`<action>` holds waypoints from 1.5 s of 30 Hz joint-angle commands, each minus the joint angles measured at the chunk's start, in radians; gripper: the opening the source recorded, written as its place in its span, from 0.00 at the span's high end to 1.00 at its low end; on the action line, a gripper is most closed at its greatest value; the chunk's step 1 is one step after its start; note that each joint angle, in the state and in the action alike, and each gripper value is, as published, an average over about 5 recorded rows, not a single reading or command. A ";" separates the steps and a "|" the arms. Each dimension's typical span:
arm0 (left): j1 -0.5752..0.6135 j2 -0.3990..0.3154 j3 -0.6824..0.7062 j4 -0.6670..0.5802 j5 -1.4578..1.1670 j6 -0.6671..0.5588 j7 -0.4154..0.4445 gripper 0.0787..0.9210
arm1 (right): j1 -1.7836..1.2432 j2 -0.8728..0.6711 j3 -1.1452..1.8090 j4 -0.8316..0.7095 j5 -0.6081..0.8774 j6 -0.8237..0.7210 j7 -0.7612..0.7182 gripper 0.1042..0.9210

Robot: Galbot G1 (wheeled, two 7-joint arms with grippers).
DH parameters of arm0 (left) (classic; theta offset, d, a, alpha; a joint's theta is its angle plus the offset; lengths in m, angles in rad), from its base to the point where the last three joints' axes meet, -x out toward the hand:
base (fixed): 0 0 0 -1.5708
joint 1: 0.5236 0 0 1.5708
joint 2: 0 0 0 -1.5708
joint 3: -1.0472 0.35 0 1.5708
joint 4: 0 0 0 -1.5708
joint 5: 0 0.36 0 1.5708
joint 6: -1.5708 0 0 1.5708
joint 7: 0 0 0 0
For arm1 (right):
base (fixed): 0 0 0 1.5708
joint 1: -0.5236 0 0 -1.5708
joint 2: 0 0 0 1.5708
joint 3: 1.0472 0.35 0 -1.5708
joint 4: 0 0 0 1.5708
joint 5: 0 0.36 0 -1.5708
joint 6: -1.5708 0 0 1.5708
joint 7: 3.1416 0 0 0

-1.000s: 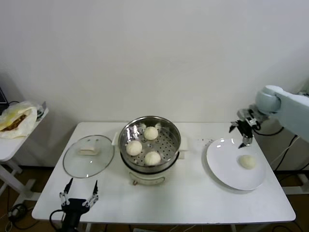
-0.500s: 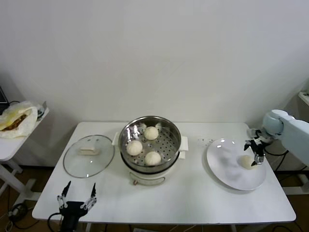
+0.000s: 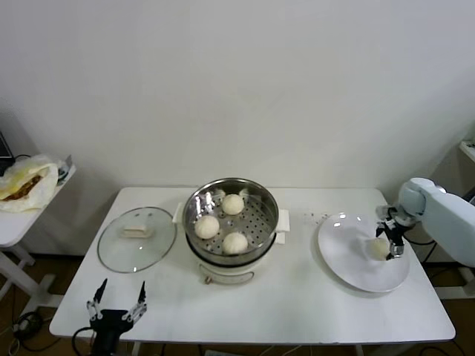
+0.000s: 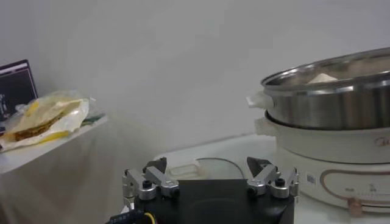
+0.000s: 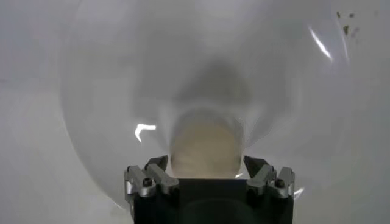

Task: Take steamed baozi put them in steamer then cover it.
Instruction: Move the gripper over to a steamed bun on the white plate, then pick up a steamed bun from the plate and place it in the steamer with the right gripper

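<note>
1. Across the white counter [image 3: 297,304], the task's things sit in a row: the cover [image 3: 136,239] lies flat on the robot's left, the steamer [image 3: 231,230] stands in the middle, and a white plate [image 3: 349,259] lies on the right.
2. Inside the steamer, three steamed baozi [image 3: 234,242] already rest on the perforated tray, apart from one another. The bare patch of tray on the right side looks like the natural spot for a fourth.
3. On the plate, the last bun [image 5: 205,148] lies near the far-right edge, and the right gripper [image 3: 389,239] hangs directly over it with its jaws spread wide, one to each side and nothing held yet.
4. To do this pick well, I judge the gripper should sink until the fingertips [image 5: 156,167] sit level with the bun's widest part, not just its crown, then close gently. The dough looks soft and would dent or squeeze out under a hard pinch.
5. Keeping the bun centred between the jaws matters, since an off-centre close could roll it across the slick plate towards the rim.
6. At the counter's near-left edge, the left gripper [image 3: 116,301] waits, spread open and empty, near the cover it will probably lift later.
</note>
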 commanded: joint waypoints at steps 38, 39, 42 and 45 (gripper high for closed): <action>-0.002 0.002 0.092 -0.014 0.033 -0.026 0.019 0.12 | 0.797 0.310 -0.693 0.076 0.774 -0.212 -0.004 0.31; -0.005 0.003 0.096 -0.016 0.034 -0.026 0.020 0.12 | 0.813 0.331 -0.710 0.095 0.810 -0.231 0.003 0.31; -0.014 0.004 0.104 -0.022 0.035 -0.027 0.023 0.12 | 0.850 0.389 -0.759 0.156 0.909 -0.273 0.026 0.31; -0.018 0.007 0.106 -0.028 0.033 -0.029 0.025 0.12 | 0.877 0.444 -0.807 0.200 0.988 -0.298 0.048 0.31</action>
